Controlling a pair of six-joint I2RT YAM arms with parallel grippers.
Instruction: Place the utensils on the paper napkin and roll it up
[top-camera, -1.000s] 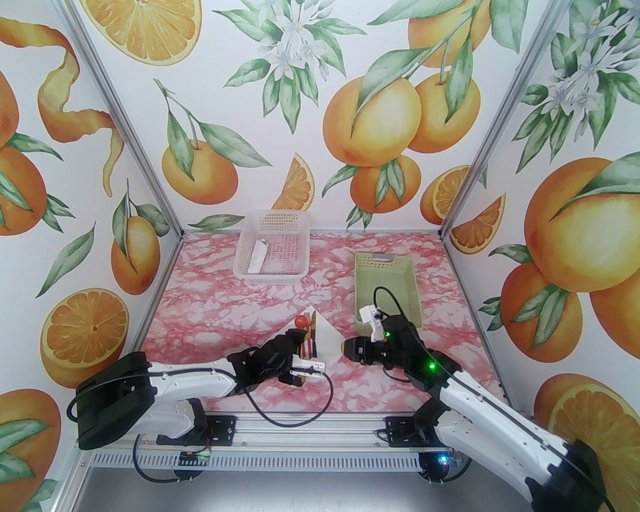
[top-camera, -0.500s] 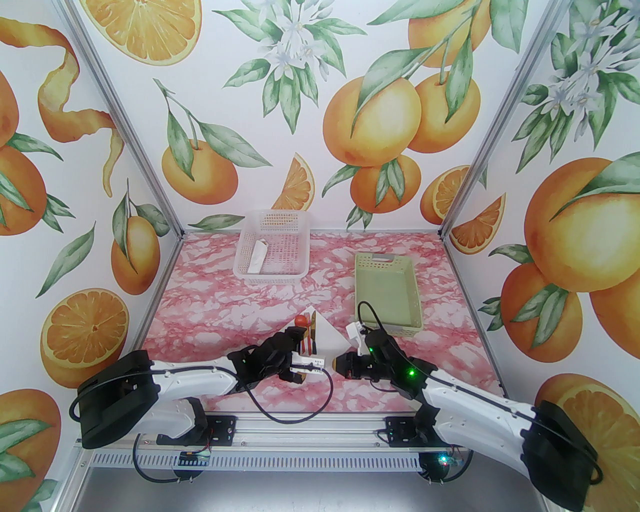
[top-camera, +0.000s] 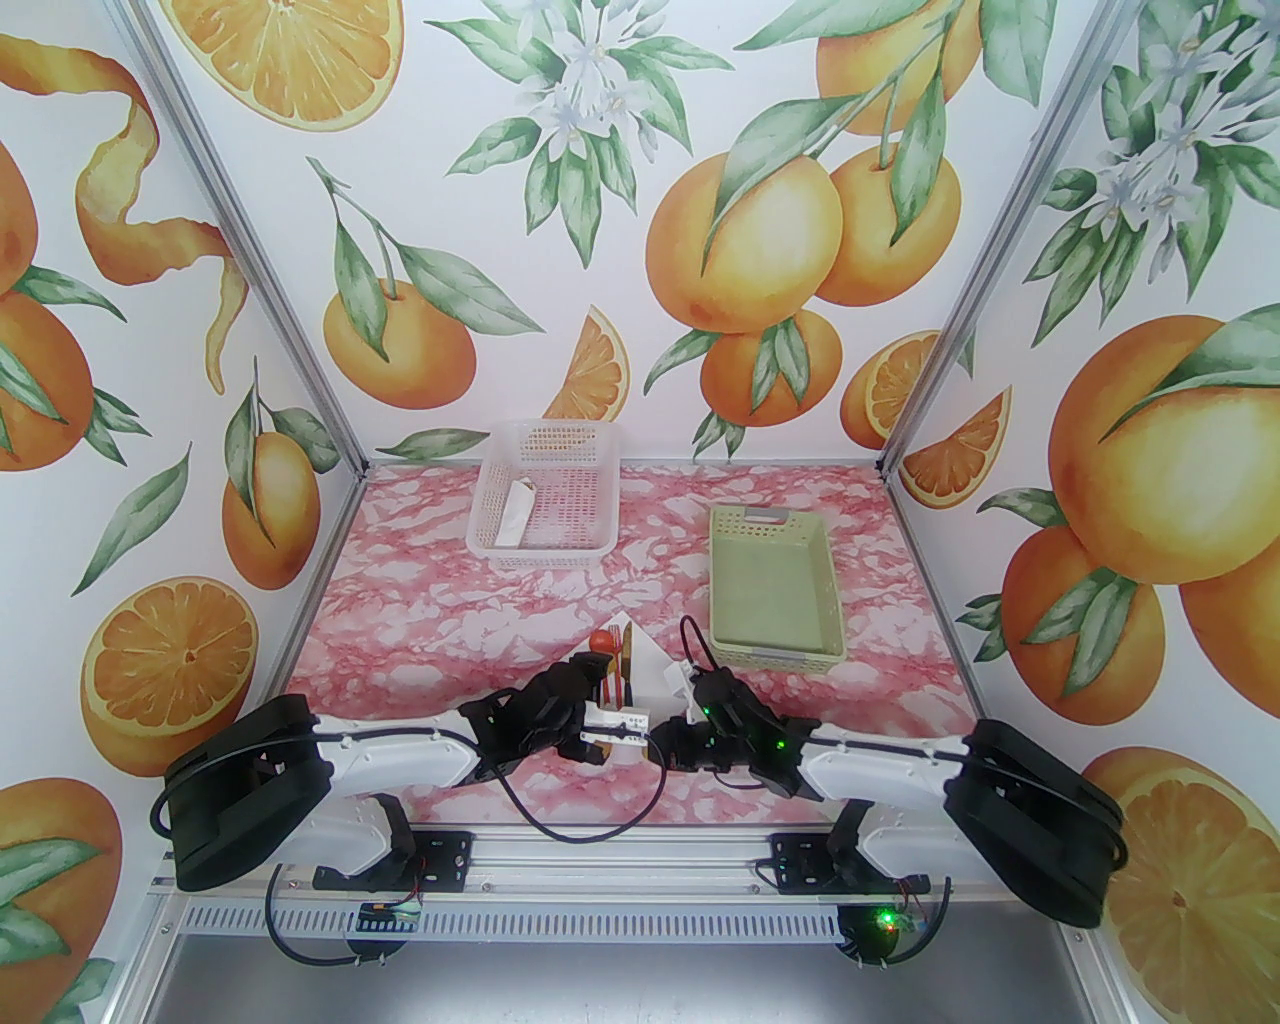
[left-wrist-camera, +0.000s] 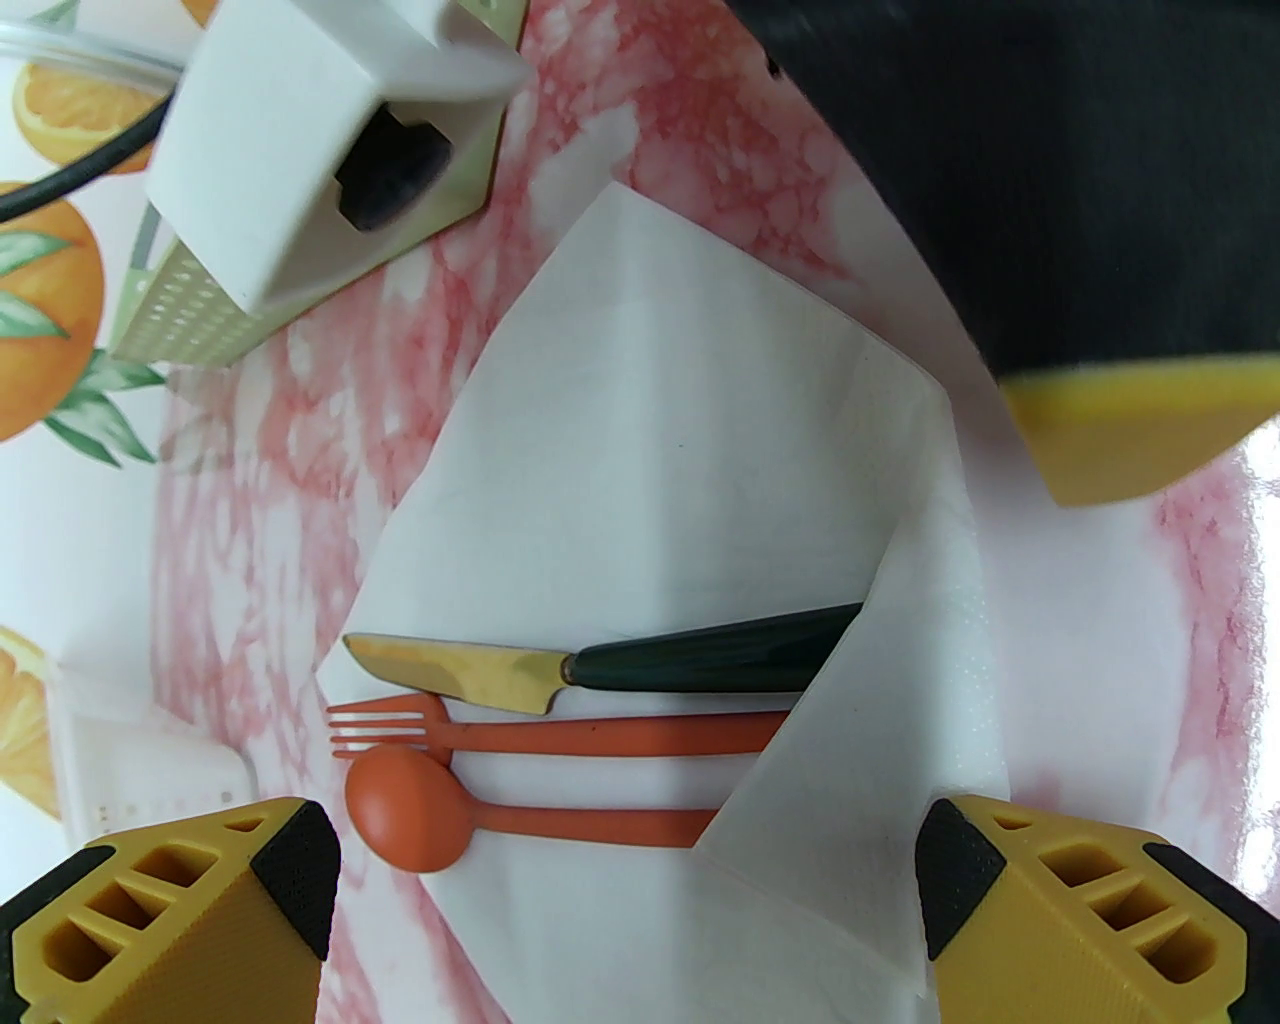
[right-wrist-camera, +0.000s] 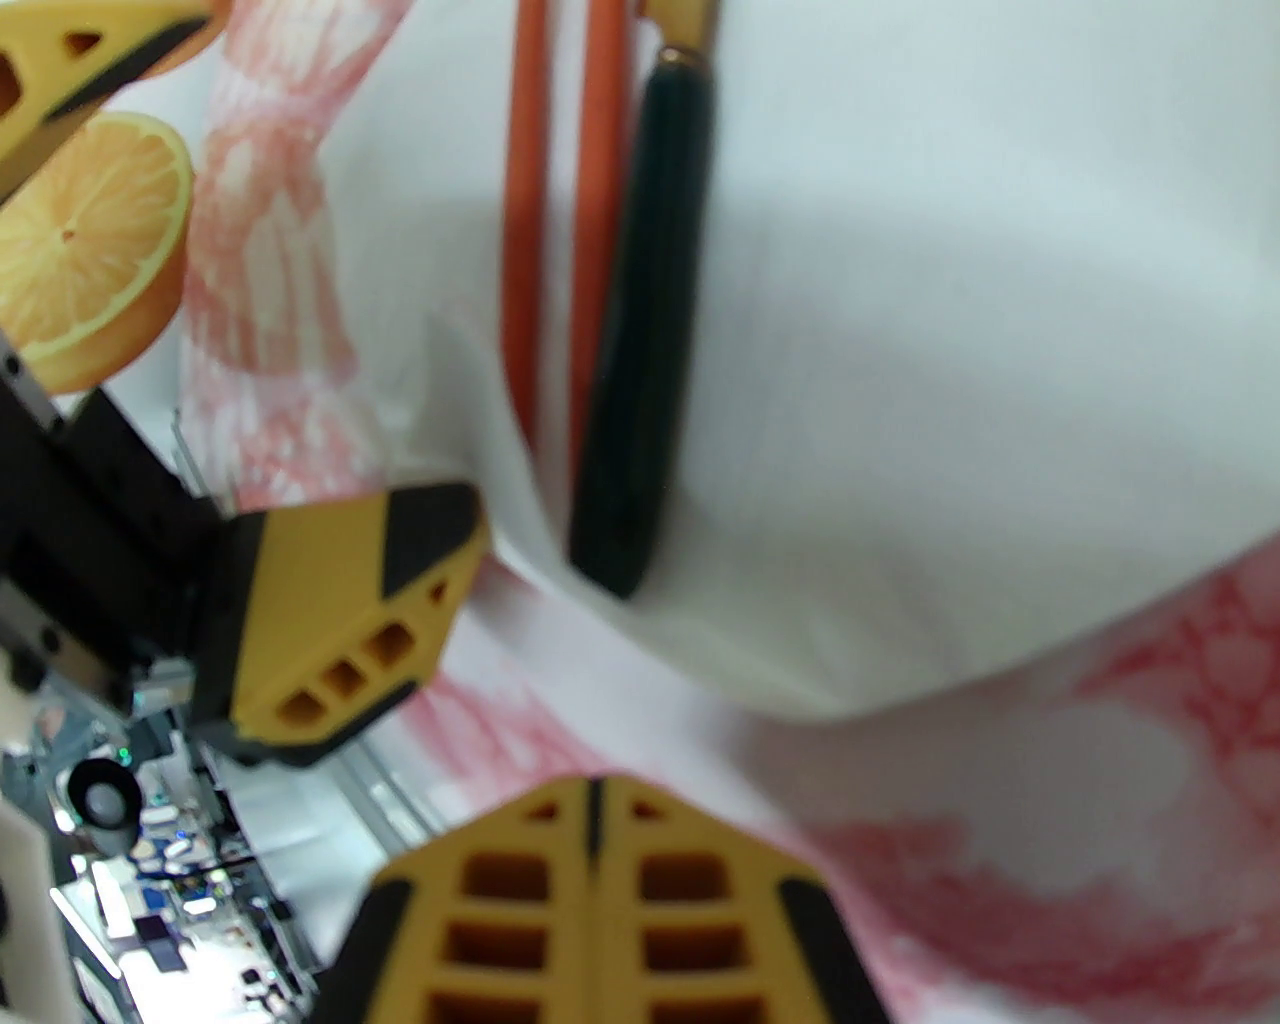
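Note:
The white paper napkin (left-wrist-camera: 680, 480) lies diamond-wise on the pink marble table, its near corner folded over the utensil handles. On it lie side by side the black-handled knife (left-wrist-camera: 700, 660), the orange fork (left-wrist-camera: 560, 735) and the red-orange spoon (left-wrist-camera: 410, 810). My left gripper (left-wrist-camera: 620, 900) is open wide beside the spoon, one finger by its bowl and the other by the folded corner. In the top view it sits at the napkin's left side (top-camera: 598, 712). My right gripper (right-wrist-camera: 592, 900) is shut on nothing, low at the napkin's near edge (top-camera: 662, 745), just short of the knife handle (right-wrist-camera: 640, 330).
A clear white basket (top-camera: 590, 540) at the back holds a slim white paper roll (top-camera: 515, 515). A pale green basket (top-camera: 775, 590) stands to the right of the napkin. The two grippers are close together near the table's front middle.
My right arm has swung left and down, from beside the green basket to the napkin's near corner. The left gripper has stayed almost still, open over the utensils.

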